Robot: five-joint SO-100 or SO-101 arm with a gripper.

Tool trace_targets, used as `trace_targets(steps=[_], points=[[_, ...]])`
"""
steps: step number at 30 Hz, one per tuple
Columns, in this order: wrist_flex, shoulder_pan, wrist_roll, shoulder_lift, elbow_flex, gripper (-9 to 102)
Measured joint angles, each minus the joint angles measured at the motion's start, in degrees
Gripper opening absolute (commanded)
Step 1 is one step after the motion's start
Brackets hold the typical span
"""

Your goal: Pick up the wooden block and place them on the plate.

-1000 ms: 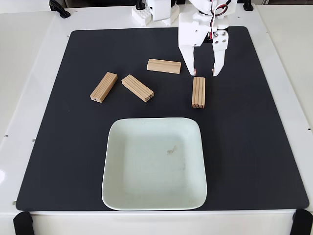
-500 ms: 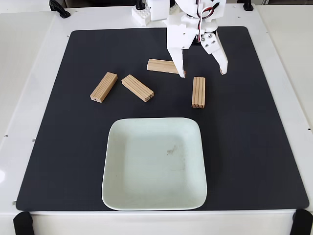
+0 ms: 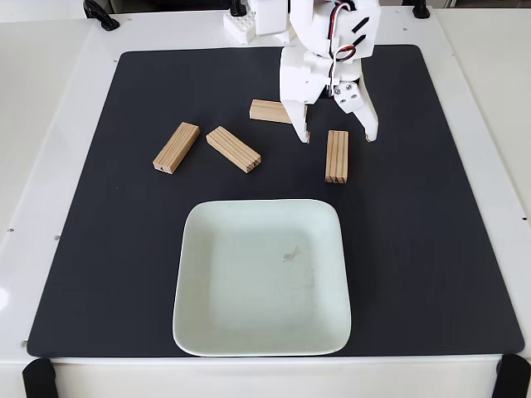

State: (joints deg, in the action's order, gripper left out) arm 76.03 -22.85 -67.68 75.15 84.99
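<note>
Several light-tan wooden blocks lie on the black mat in the fixed view. One grooved block (image 3: 336,155) stands lengthwise right of centre. Another block (image 3: 269,110) lies behind it, partly hidden by the white arm. Two more blocks (image 3: 233,149) (image 3: 176,148) lie to the left. The pale mint square plate (image 3: 261,276) sits at the front with nothing on it. My gripper (image 3: 338,138) is open, its fingertips straddling the far end of the grooved block, with nothing held.
The black mat (image 3: 431,232) covers most of the white table. The arm's white base (image 3: 265,21) stands at the back edge. Black clamps (image 3: 99,12) sit at the table corners. Bare mat lies to the plate's right and left.
The gripper has moved forward and slightly left, coming down from behind the grooved block until its open fingers straddle that block's far end. The blocks and plate have not moved.
</note>
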Motion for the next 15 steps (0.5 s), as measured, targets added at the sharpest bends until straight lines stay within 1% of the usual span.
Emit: trace_targets(steps=[8,15], points=[[-0.44,-1.14,0.09,-3.25,0.0,39],[-2.81,-0.7,0.62,-4.48,0.0,39]])
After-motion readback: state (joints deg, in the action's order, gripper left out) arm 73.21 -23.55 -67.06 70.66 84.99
